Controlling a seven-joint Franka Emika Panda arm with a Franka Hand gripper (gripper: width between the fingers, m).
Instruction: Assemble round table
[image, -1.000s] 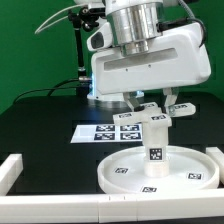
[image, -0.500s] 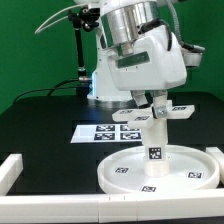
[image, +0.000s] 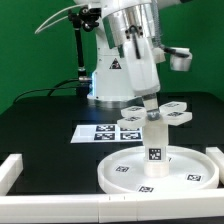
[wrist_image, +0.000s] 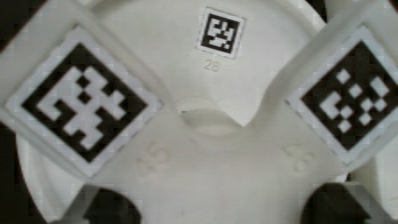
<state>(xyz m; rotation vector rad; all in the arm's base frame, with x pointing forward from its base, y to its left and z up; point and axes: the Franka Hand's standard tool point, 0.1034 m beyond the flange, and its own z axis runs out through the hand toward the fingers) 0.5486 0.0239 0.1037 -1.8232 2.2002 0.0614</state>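
Atop the upright leg (image: 155, 138), your tool (image: 150, 104) clamps the cross foot (image: 173, 113), probably to screw it down. Disc (image: 125, 161) underneath steadies the leg.

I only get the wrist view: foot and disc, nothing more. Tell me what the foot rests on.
Observer: The foot sits on top of the leg, directly under the tool.
Operator: Report the leg's pose.
Observer: It stands upright in the middle of the disc.
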